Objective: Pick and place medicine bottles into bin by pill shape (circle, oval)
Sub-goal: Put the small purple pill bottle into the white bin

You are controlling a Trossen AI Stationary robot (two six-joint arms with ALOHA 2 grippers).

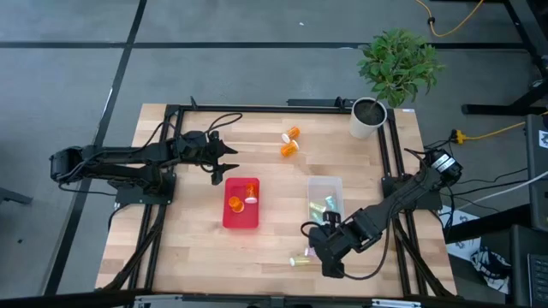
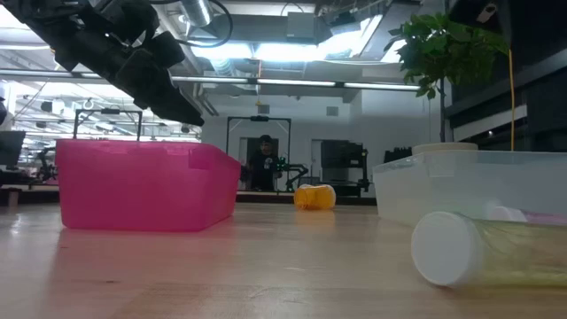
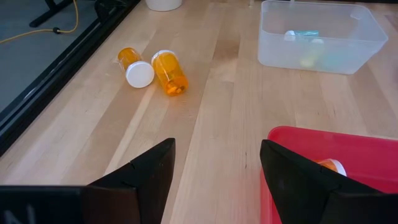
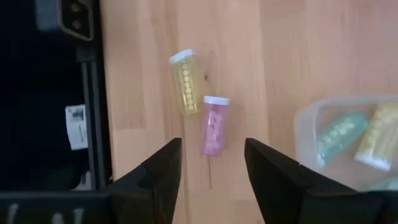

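Bottles lie loose on the tabletop (image 1: 274, 192) under your right claw (image 4: 211, 163).
Pink bottle (image 4: 213, 126) and yellow bottle (image 4: 185, 81) look light, smooth, likely to roll; your spread claw should pinch mid-body. Left claw (image 3: 214, 163) waits, spread.

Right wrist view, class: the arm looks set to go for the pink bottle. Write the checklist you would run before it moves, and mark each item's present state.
1. Right gripper open: ok, its fingers stand apart with nothing between them.
2. Pink bottle free to take: ok, it lies on the table, cap on.
3. Room beside it: not ok, the yellow bottle lies close by; touching or not, cannot tell.
4. Clear bin ready: ok, open and close to the pink bottle, bottles already in it.
5. Pill shape in the pink bottle: cannot tell.
6. Left gripper out of the way: ok, it is by the red bin, far off.
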